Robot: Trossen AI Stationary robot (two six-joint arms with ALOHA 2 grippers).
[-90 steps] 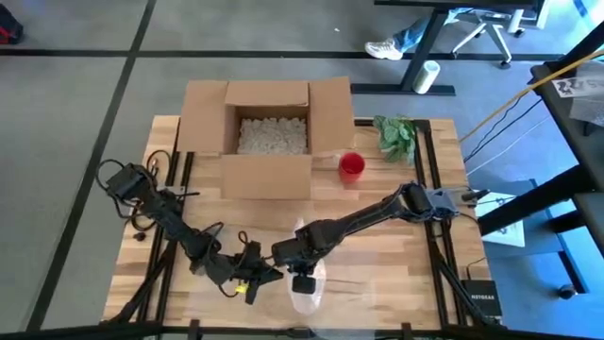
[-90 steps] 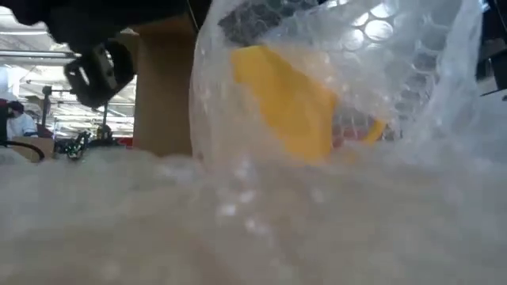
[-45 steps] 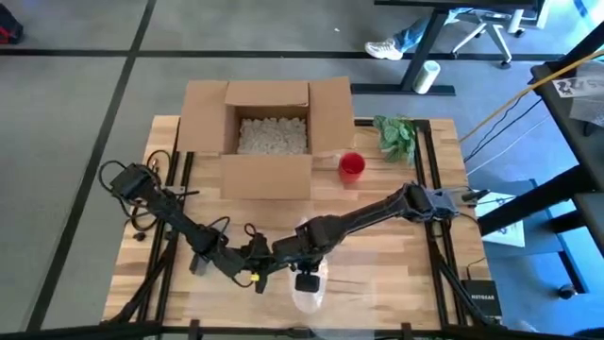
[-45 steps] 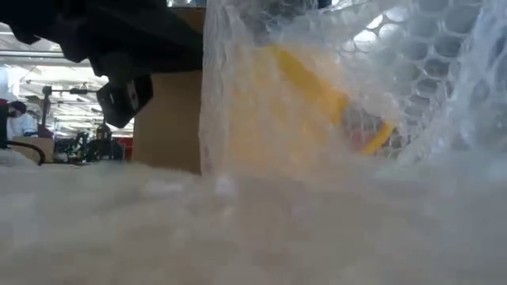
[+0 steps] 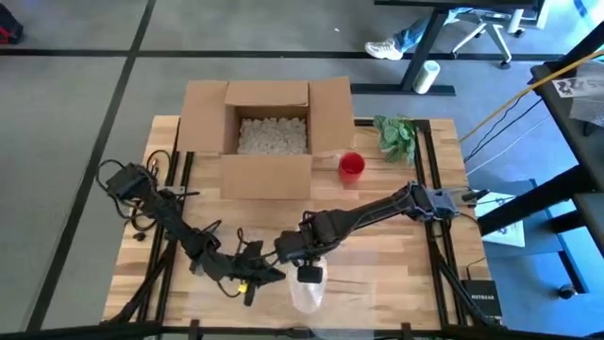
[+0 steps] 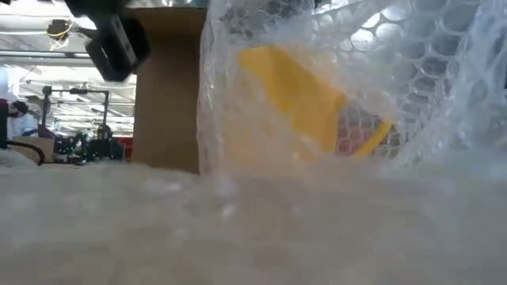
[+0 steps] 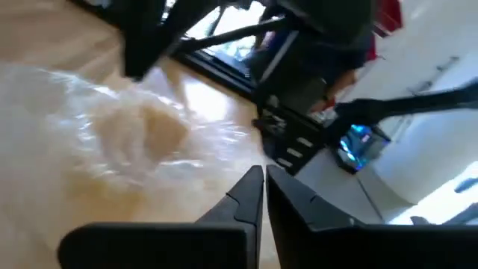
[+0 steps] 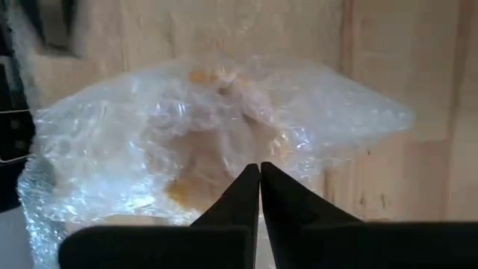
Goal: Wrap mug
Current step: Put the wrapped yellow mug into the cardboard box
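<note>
A yellow mug point(image 6: 305, 99) is lying bundled inside bubble wrap point(image 5: 307, 291) at the table's point(image 5: 396, 283) front edge. The right gripper point(image 8: 259, 173) is hovering over the bundle, fingers pressed together, gripping nothing. The left gripper point(image 7: 264, 177), likewise closed and empty, is sitting beside it.

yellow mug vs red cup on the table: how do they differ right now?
The yellow mug lies tilted inside bubble wrap at the table's near edge; the red cup stands bare beside the cardboard box. The right hand is over the mug's bundle, with the left hand beside it; no hand is near the cup. Both rest on the table.
</note>
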